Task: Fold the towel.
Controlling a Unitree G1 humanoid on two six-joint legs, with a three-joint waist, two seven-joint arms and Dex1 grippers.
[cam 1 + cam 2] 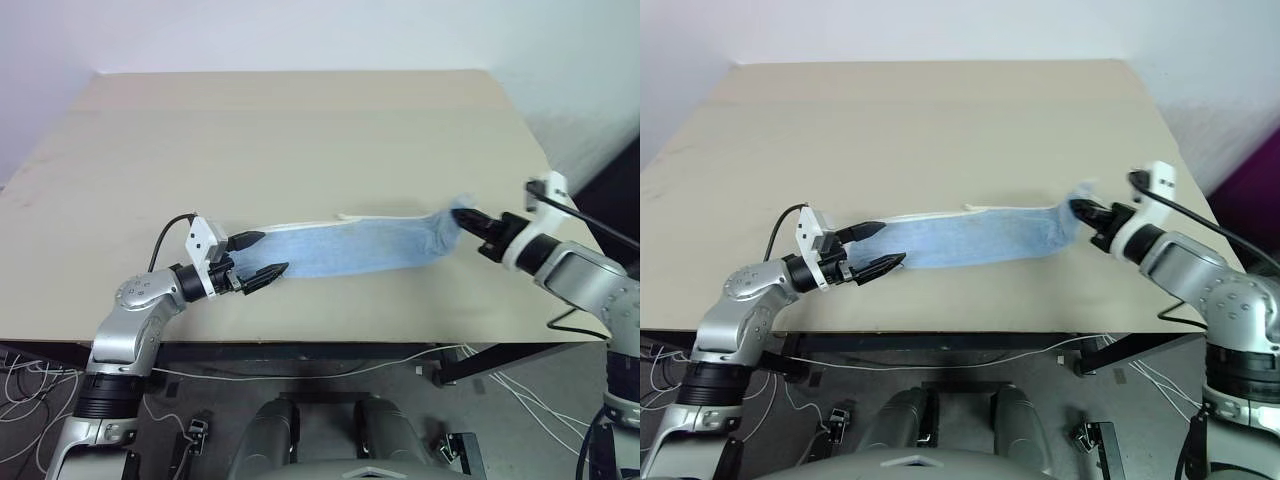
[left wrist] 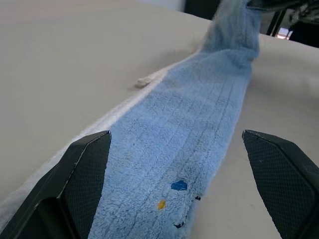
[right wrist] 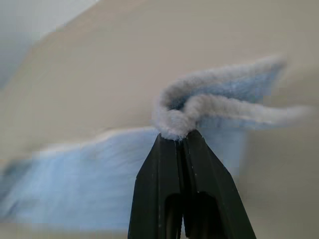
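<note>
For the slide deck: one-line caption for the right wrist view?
Right gripper shut on a bunched end of the blue towel above the table.

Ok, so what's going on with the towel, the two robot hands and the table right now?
Towel: stretched in a long strip on the table, its right end bunched and lifted.
Right gripper: fingers shut on the towel's right end.
Left gripper: fingers wide open, one on each side of the towel's left end, not gripping.
Table: flat, bare apart from the towel.
</note>
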